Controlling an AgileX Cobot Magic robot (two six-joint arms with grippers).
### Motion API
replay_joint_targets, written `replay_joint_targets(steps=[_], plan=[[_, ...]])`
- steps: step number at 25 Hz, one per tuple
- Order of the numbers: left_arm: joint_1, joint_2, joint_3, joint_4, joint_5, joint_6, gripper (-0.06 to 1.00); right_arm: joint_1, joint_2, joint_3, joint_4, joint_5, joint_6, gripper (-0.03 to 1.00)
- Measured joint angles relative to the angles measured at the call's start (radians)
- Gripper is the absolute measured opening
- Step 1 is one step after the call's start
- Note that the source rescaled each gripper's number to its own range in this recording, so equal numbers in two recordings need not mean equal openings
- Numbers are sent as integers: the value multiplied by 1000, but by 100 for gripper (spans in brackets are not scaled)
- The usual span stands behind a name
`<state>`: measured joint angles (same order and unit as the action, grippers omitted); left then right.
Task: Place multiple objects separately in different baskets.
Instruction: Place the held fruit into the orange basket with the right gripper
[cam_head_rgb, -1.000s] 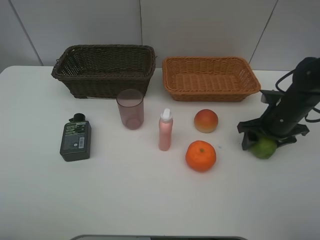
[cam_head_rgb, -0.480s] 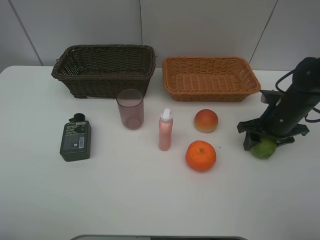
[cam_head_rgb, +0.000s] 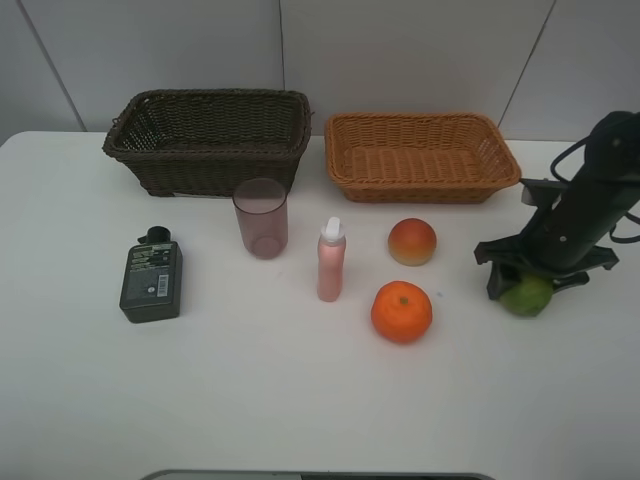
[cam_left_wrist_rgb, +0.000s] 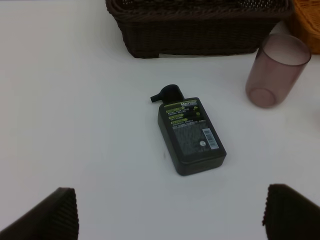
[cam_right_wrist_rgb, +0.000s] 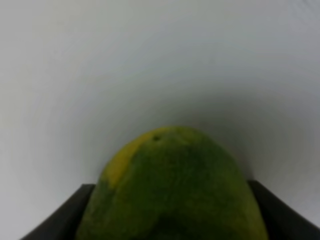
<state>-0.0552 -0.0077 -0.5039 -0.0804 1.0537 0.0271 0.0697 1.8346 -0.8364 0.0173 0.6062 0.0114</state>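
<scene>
Between the fingers of the right hand (cam_head_rgb: 527, 284) sits the lime (cam_head_rgb: 527, 297). The hand is clenched around it, a dark finger pressing each flank, and the fruit's underside rests on the white counter (cam_head_rgb: 300, 400). Off to this hand's inner side, toward the middle of the counter, lie the orange (cam_head_rgb: 401, 311) and, a little farther back, the peach (cam_head_rgb: 412, 241), both well apart from the fingers. Behind the hand and inward stands the tan basket (cam_head_rgb: 420, 188).

The left hand (cam_left_wrist_rgb: 175, 215) is released, its two fingertips spread wide and touching nothing. Ahead of it, apart from both fingertips, the dark flask (cam_left_wrist_rgb: 190, 132) lies flat with its label up and its cap pointing away from the hand. Beyond the flask stands the dark basket (cam_head_rgb: 210, 170). The pink cup (cam_head_rgb: 261, 218) stands upright ahead of this hand and toward the other arm's side, just in front of the dark basket, with the pink bottle (cam_head_rgb: 331, 260) upright farther along that way.
</scene>
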Motion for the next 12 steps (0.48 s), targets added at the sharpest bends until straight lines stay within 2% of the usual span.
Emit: replay_joint_targets(steps=[4,7,12], plan=[[0,0,0,0,0,0,96,2,-45,-97,1,106,0,44],[0,0,0,0,0,0,96,29,-54,-202,1,217,0,44],[0,0,0,0,0,0,96,87,-7,-419,-3,336,0,44]])
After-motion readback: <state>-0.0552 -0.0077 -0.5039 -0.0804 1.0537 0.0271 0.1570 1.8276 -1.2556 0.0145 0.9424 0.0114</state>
